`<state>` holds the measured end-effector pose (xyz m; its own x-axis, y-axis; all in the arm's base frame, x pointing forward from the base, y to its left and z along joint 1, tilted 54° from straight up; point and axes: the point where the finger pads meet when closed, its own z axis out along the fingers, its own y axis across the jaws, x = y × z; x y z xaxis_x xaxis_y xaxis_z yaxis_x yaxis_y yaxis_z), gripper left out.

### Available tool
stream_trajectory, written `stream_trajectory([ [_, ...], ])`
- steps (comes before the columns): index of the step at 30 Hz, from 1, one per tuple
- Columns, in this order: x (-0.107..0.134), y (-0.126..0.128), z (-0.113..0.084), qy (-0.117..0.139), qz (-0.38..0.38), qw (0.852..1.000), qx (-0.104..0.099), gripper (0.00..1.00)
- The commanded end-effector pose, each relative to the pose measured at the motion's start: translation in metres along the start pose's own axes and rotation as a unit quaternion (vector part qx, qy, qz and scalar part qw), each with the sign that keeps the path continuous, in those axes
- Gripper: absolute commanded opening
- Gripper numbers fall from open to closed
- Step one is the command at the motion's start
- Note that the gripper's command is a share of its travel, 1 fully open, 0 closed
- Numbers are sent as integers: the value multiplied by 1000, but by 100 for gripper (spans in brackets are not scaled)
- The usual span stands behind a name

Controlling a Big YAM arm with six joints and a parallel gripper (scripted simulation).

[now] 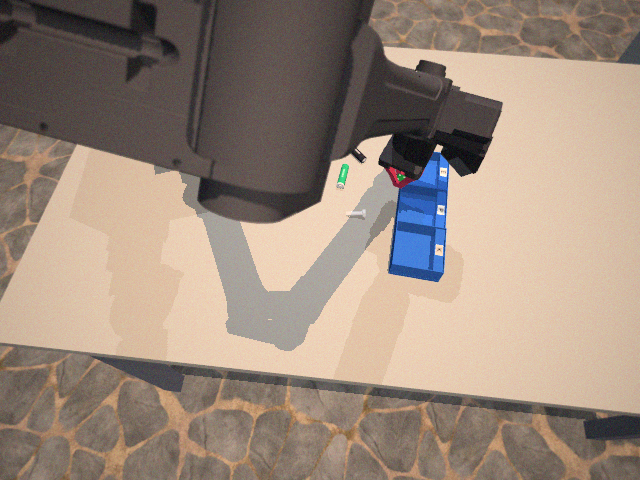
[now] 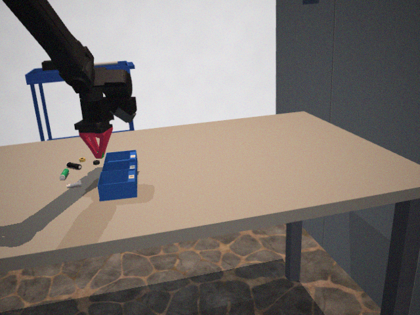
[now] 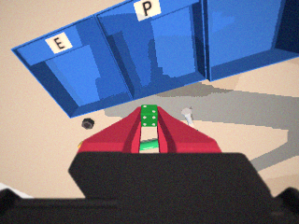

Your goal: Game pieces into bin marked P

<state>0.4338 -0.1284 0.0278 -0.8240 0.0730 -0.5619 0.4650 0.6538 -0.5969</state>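
Observation:
My gripper (image 1: 400, 178) (image 2: 100, 154) (image 3: 149, 111), with red fingers, is shut on a green die (image 1: 400, 177) (image 2: 102, 155) (image 3: 149, 115) and holds it above the table. It hangs just outside the long wall of a row of three blue bins, about level with the wall between bin E (image 1: 431, 178) (image 3: 79, 75) and bin P (image 1: 413, 206) (image 2: 120, 165) (image 3: 173, 47). Bin P is the middle bin. The third bin (image 1: 416, 253) (image 2: 117, 188) (image 3: 243, 37) is the one nearest the front edge. What I see of the bins is empty.
On the table (image 1: 516, 258) (image 2: 237, 163) beside the bins lie a green battery (image 1: 342, 176) (image 2: 63, 174), a black battery (image 1: 360, 155) (image 2: 73, 165), a grey bolt (image 1: 356, 213) (image 2: 73, 184) (image 3: 187, 114), a black nut (image 2: 96, 162) (image 3: 87, 123) and a yellow nut (image 2: 82, 159).

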Motion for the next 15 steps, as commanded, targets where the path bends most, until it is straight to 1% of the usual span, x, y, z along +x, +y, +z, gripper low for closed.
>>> stream_trajectory([
  [1, -41, -17, -8, -15, -75, 997, -3, 11],
  [5, -65, -25, -9, -19, -122, 992, -2, 11],
  [7, -65, -25, -9, -19, -122, 992, -2, 11],
  [10, -77, -30, -9, -19, -123, 992, -3, 11],
  [11, -76, -27, -11, -20, -126, 992, -5, 11],
  [12, -64, -19, -12, -16, -140, 990, -8, 11],
  [15, -63, -12, -14, -21, -142, 990, -10, 11],
])
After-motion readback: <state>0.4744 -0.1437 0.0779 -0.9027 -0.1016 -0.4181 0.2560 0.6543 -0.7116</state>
